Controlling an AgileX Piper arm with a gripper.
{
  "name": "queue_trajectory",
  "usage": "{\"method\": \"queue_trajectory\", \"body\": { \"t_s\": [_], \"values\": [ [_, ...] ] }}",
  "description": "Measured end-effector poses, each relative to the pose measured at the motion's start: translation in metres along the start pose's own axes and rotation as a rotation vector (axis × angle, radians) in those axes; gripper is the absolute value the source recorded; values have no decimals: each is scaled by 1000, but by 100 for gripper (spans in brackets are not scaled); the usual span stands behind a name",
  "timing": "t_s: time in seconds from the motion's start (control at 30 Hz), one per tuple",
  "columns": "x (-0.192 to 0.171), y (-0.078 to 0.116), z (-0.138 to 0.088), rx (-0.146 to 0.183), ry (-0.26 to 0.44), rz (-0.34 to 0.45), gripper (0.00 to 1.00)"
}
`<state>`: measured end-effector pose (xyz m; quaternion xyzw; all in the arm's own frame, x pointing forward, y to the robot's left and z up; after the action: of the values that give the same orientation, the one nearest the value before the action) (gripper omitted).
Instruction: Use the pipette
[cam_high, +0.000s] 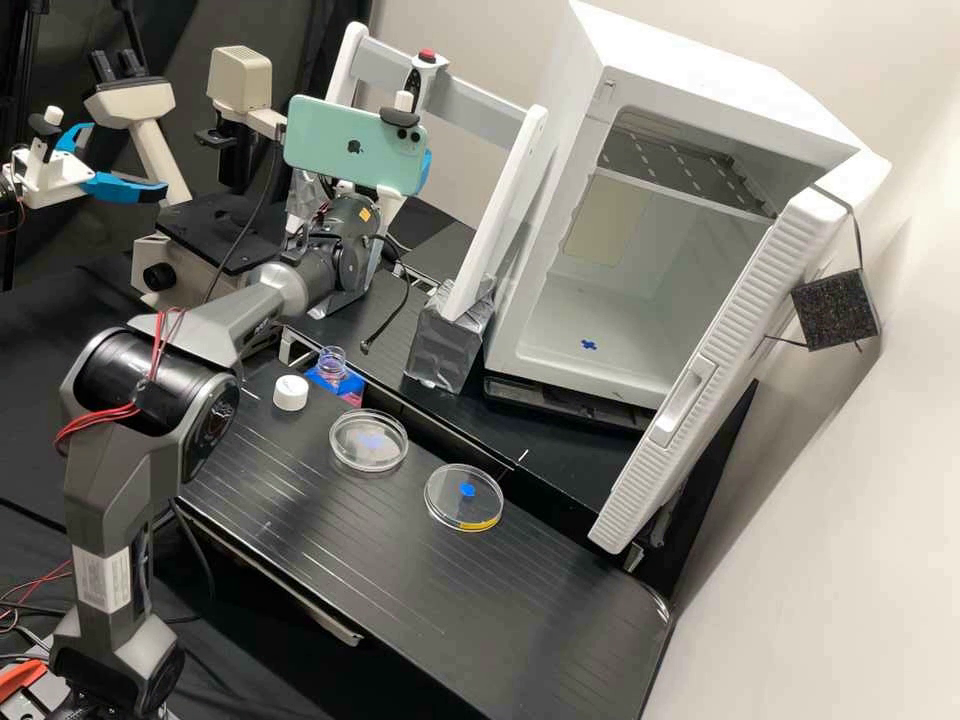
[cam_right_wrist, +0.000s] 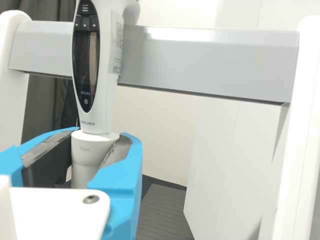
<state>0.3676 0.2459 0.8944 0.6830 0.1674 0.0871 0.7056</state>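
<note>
The black desk bears a white cap, a round clear dish, a yellow-marked dish and, apparently, a bottle at its edge.

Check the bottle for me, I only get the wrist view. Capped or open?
Observer: Open. The white screw cap is off the bottle, sitting on the black bench beside it.
Operator: Petri dishes out? How do I tell them apart?
Observer: Two, both on the bench. The petri dish farther from the bottle has a yellow mark along its rim; the nearer one has none that I can see.
</note>
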Motion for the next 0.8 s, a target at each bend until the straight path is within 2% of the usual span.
{"method": "queue_trajectory", "body": {
  "t_s": [0.03,0.07,0.8],
  "values": [
    [0,0,1,0,0,1,0],
    [0,0,1,0,-1,1,100],
    [1,1,4,-10,-6,9,100]
  ]
}}
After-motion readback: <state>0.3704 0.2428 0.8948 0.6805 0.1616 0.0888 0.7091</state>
